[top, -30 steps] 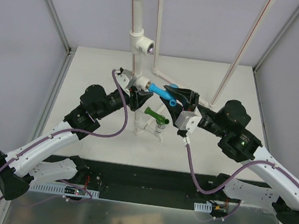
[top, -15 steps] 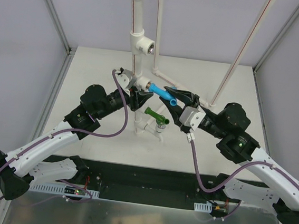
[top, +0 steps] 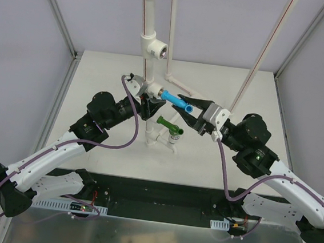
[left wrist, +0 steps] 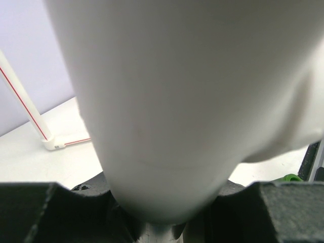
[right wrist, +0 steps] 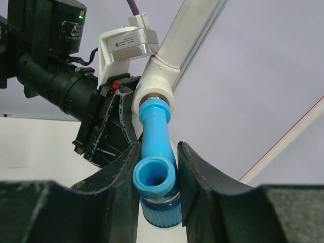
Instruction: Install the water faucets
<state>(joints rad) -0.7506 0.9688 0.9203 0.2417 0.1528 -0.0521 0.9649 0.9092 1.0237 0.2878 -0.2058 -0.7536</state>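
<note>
The light blue faucet point(top: 175, 102) sticks out to the right of a white pipe tee point(top: 152, 89), its threaded end in the tee's socket point(right wrist: 154, 98). My right gripper point(top: 188, 109) is shut on the faucet's outer end. In the right wrist view the faucet point(right wrist: 154, 126) sits between my fingers point(right wrist: 121, 172), spout mouth facing the camera. My left gripper point(top: 146, 101) is shut on the white pipe by the tee, and that pipe point(left wrist: 167, 101) fills the left wrist view. The dark green faucet point(top: 166, 123) sits in a lower white fitting point(top: 168, 142).
A white riser point(top: 148, 17) with two more tees point(top: 156, 48) stands at the back. A thin red-striped pipe point(top: 263, 56) leans at the right, joined to a floor pipe point(top: 177, 80). Metal frame posts point(top: 57, 14) border the white table point(top: 97, 75).
My right wrist has rolled around the blue faucet, its camera swinging from below the fingers to the upper right. The fingers stay on the faucet. The left arm has not moved.
</note>
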